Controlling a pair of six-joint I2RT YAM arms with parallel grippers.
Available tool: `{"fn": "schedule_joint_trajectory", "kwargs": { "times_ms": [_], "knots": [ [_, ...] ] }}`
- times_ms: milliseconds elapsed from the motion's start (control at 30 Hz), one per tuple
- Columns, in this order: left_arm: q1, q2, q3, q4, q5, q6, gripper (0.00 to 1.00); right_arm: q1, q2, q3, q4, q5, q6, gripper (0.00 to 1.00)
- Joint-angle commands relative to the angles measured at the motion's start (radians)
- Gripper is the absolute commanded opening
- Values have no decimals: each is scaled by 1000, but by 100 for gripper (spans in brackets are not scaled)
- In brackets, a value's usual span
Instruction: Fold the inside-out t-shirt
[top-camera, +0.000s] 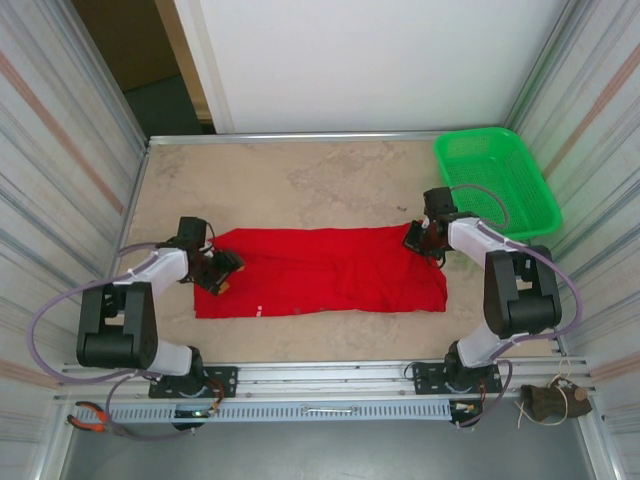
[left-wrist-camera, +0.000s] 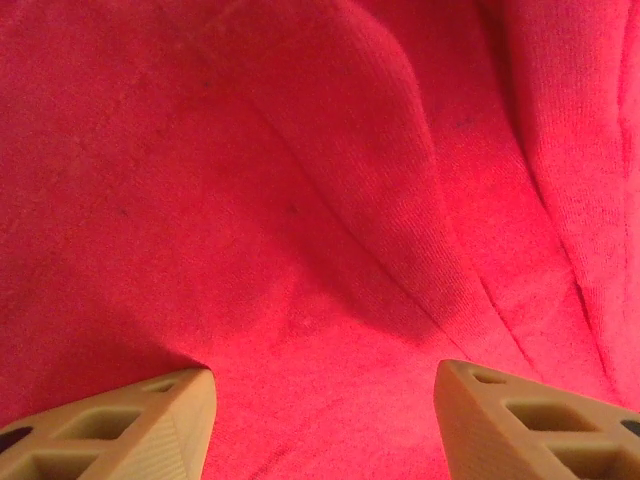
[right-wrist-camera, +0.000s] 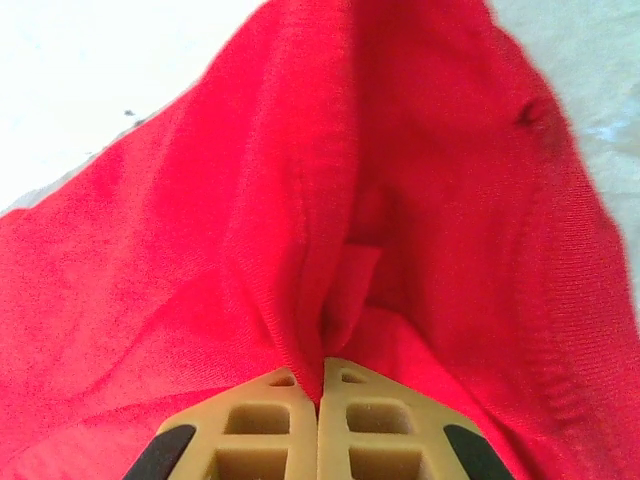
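The inside-out t-shirt (top-camera: 320, 272) lies as a long red band across the middle of the table, plain side up, with small white marks near its lower left edge. My left gripper (top-camera: 222, 268) is at the shirt's left end. In the left wrist view it (left-wrist-camera: 322, 385) stands open just above the wrinkled red cloth (left-wrist-camera: 300, 200), with nothing pinched between its tan fingers (left-wrist-camera: 150, 420). My right gripper (top-camera: 418, 238) is at the shirt's far right corner. In the right wrist view it (right-wrist-camera: 320, 368) is shut on a bunched fold of the red cloth (right-wrist-camera: 300, 200).
A green mesh basket (top-camera: 495, 180) stands at the back right, just behind the right arm. Corrugated walls close in both sides. The sandy tabletop (top-camera: 300, 180) stretches behind the shirt. Orange-handled pliers (top-camera: 88, 420) lie by the left arm's base.
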Motion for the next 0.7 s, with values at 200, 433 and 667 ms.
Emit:
{"fn": "schedule_joint_trajectory", "kwargs": {
  "times_ms": [200, 433, 667],
  "knots": [
    [-7, 69, -5, -22, -93, -38, 61, -86, 121, 216, -98, 88, -75, 31],
    [-7, 39, -9, -25, -88, -38, 61, -2, -116, 71, -166, 40, -21, 49],
    [-7, 21, -2, -38, -93, -27, 61, 172, -395, -190, -246, 54, 128, 38]
  ]
}}
